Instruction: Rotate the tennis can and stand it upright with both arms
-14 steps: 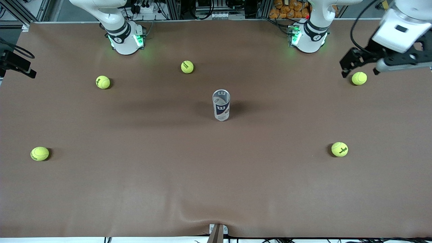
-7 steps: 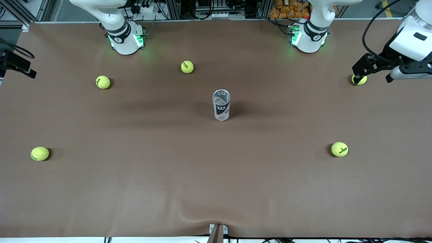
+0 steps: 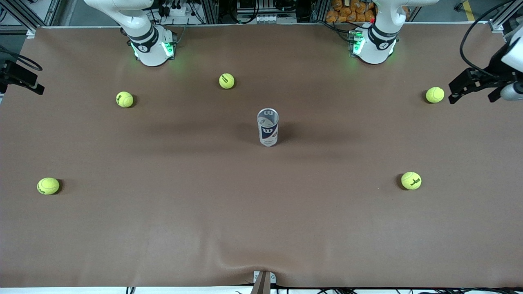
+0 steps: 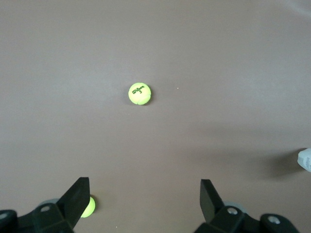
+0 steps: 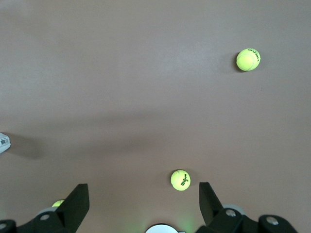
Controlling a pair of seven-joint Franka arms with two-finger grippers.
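Two tennis balls lie nearest the front camera, one [image 3: 48, 185] toward the right arm's end of the brown table [image 3: 204, 228] and one [image 3: 411, 180] toward the left arm's end, both resting clear of everything else.

Farther from the camera, at the middle of the table, the tennis can [image 3: 268, 127] stands upright on its base, untouched by either arm. It is a slim clear-and-white tube with a dark navy band carrying a white "W", and its round top rim faces up. Whether it has a lid or anything inside cannot be made out. In both wrist views only a pale sliver of it shows at the frame edge [image 4: 305, 160] [image 5: 3, 143].

Farther still lie three more balls: one [image 3: 124, 99] and another [image 3: 226, 81] toward the right arm's side, and a third [image 3: 434, 94] near the left arm's end of the table.

The left gripper [image 3: 476, 87] hangs just beside that third ball, over the table's edge, largely cut off by the frame; its wrist view shows the fingers [image 4: 76, 196] spread wide and empty. The right gripper [image 5: 143, 204] is partly in the front view, at its left edge; its wrist view shows it released, jaws apart, high over the table with nothing between them. Both arm bases sit farthest from the camera, lit green.
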